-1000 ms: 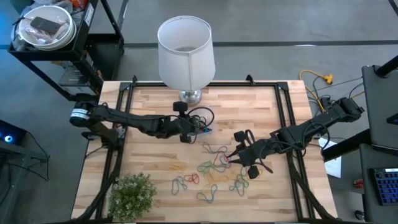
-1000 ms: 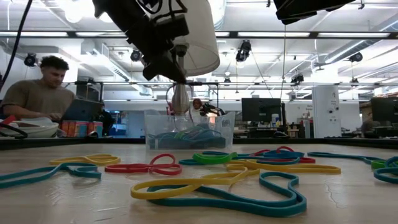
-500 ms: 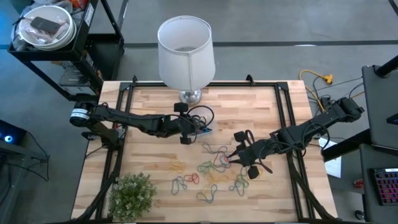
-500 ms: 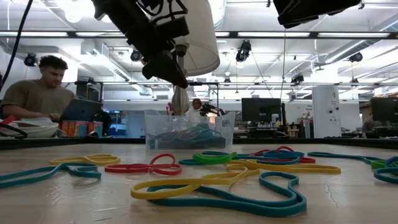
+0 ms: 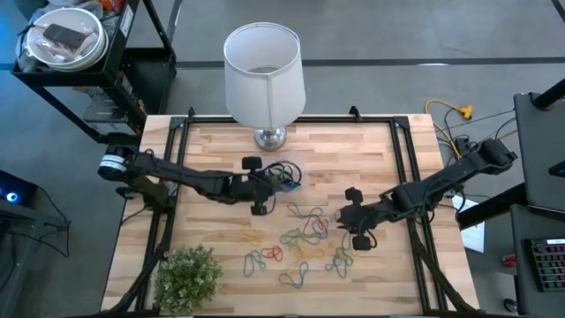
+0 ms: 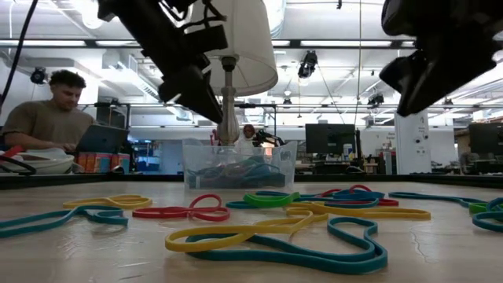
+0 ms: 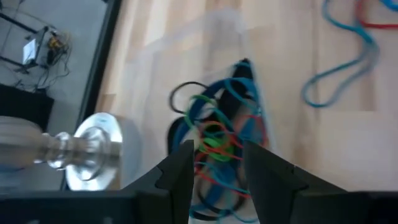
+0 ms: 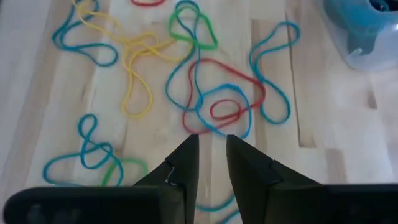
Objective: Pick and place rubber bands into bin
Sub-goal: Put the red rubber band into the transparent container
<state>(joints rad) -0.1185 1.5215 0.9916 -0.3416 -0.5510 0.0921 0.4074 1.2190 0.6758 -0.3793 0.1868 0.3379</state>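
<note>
Many coloured rubber bands [image 5: 305, 240] lie loose on the wooden table, seen close in the low view as rubber bands [image 6: 275, 228] and in the right wrist view as rubber bands [image 8: 217, 106]. The see-through bin [image 5: 284, 179] stands in front of the lamp and holds several bands [image 7: 217, 140]. My left gripper [image 5: 267, 187] hangs part open over the left part of the bin, pointing down at it, left gripper [image 7: 217, 171]. My right gripper [image 5: 340, 217] hovers part open over the right side of the loose bands, right gripper [image 8: 211, 165], nothing between its fingers.
A white lamp shade [image 5: 263, 71] on a chrome foot [image 7: 93, 152] stands at the table's far edge behind the bin. A small green plant [image 5: 187, 278] sits at the near left corner. Black rails run along the table's sides. A person sits beyond the table [image 6: 47, 118].
My left gripper has drawn back from the bin toward the table's near-left and sunk a little. My right gripper has come down toward the loose bands, rolling about its own axis, and now shows in the low view.
</note>
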